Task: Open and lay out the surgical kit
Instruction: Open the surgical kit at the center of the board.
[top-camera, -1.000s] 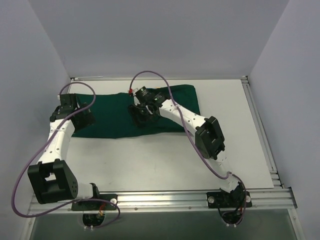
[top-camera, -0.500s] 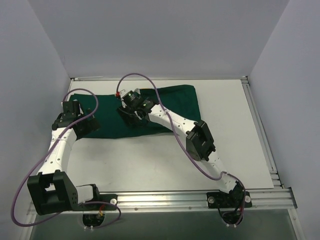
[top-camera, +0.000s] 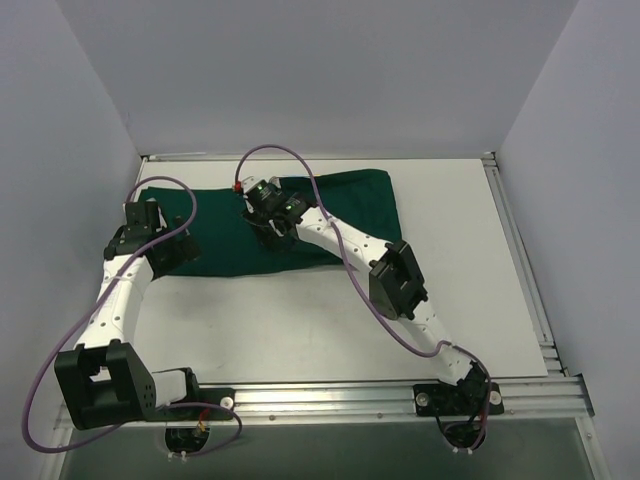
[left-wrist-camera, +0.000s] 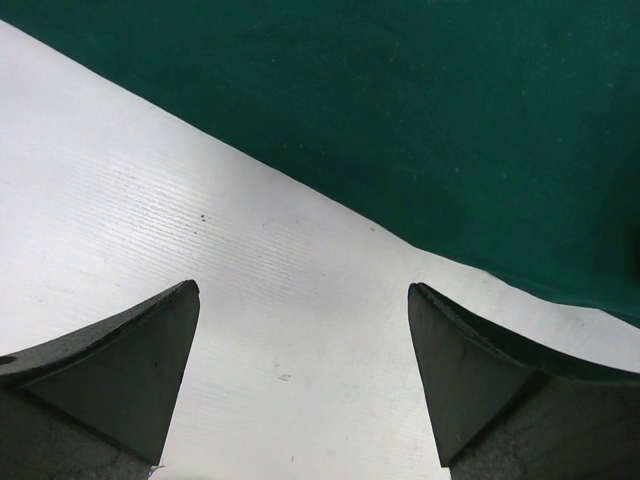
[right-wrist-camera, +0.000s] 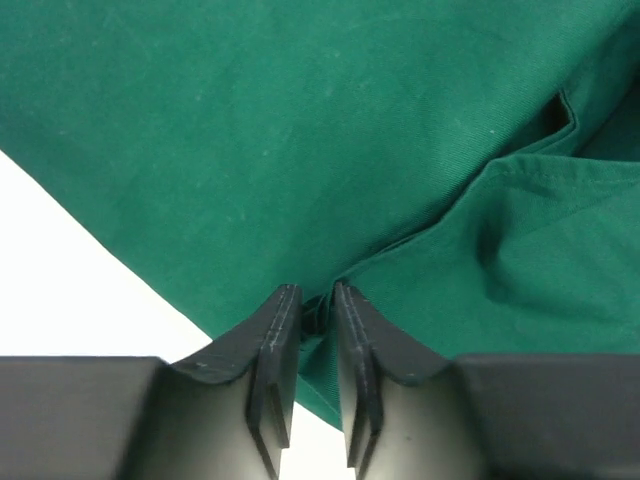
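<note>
The cloth is a dark green woven drape with a fine, matte weave, spread as a long rough rectangle across the far half of the table, its near edge running at a slant and its right part doubled over in soft folds. From the right wrist the cloth shows a hemmed flap lying over a lower layer, with a crease leading straight down to the right claw. The black ribbed pads of that claw are pressed almost together on a small ridge of cloth (a pinch at the fold, near the cloth's near edge). From above, the right claw sits over the cloth's middle. The left claw is spread wide, its dull black wedge fingers over bare table just beside the cloth's near left edge, touching nothing. The table is white and faintly lined. Pale grey-lilac walls close it in on three sides, a ridged aluminium rail runs along the near edge, and purple cables loop over both arms.
</note>
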